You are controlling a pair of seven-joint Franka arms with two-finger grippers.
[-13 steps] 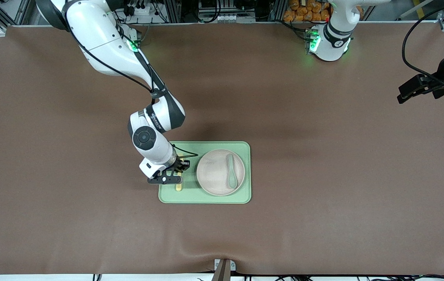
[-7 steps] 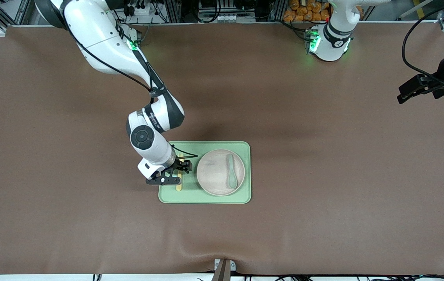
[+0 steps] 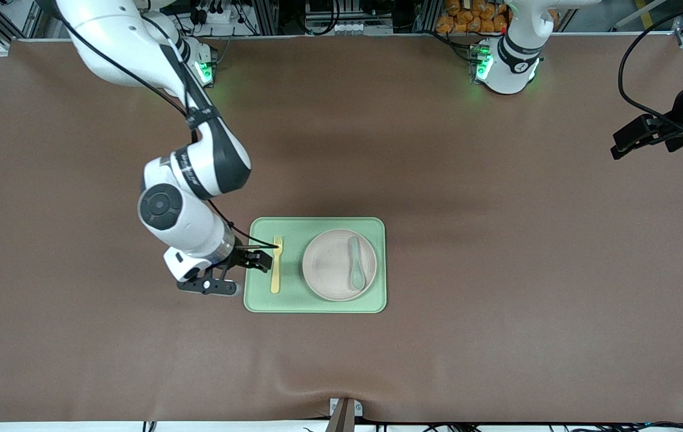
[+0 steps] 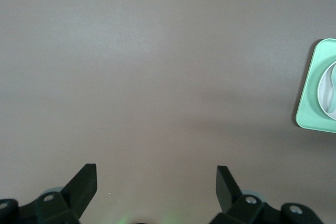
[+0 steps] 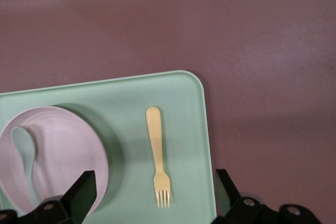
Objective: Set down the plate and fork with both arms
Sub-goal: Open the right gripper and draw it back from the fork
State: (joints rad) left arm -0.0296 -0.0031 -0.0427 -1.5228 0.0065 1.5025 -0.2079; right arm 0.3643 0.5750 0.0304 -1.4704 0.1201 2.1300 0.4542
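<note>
- Nearest you: the tray (image 3: pixel 317 305) sits mid-table with the fork (image 3: pixel 276 265) lying flat on it, tines pointing toward the robots' bases, just beside the plate (image 3: pixel 329 265). Looks like both are placed, so your main risk from here is undoing that.
- The right hand (image 3: pixel 234 271) hangs well above the tray's edge at the right arm's end, fingers spread wide and holding nothing. It's lifted clear of the fork, so if you swing it sideways, the fingers should pass over the tray rim and the fork.
- There's a thin black cable from that wrist drooping across toward the fork's tines; a drag could snag it.
- The green spoon (image 3: pixel 356 269) rests in the plate. Bump the tray and I'd guess it slides or tips out.
- The left hand (image 4: pixel 156 182) waits up over bare table at the left arm's end, fingers wide, empty, well apart from everything.
- Writing: there's lettering on the right arm's wrist band, too small for me to read.
</note>
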